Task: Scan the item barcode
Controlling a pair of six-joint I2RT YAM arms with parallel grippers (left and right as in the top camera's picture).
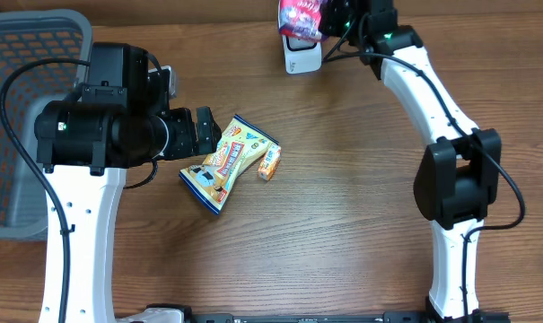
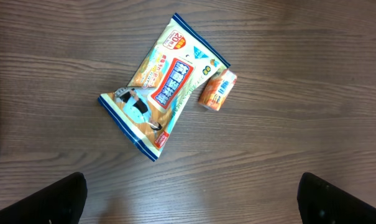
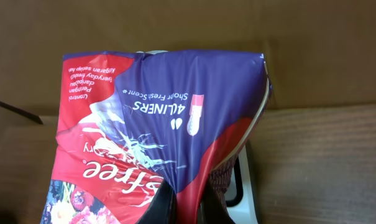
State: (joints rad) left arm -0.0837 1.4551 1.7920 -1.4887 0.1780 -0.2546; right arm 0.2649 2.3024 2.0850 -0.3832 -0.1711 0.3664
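Liner pack [image 1: 300, 16], pinched in right gripper [image 3: 186, 208] above far scanner [image 1: 302, 59]: best presented barcode-side square to scanner, steadily; left gripper [image 1: 203, 133] wide, empty.

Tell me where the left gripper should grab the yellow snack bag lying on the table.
Probably pinch the snack bag across its narrow width at the end away from the orange packet, coming straight down, since it lies flat.

Your left arm [image 1: 78, 224] and right arm [image 1: 428, 90] match: white links joined by bulky black housings, with thin black cables [image 1: 18, 85] looping alongside. The left fingers [image 2: 60, 202] are matte black, and a small green light [image 1: 388, 37] glows by the right wrist.
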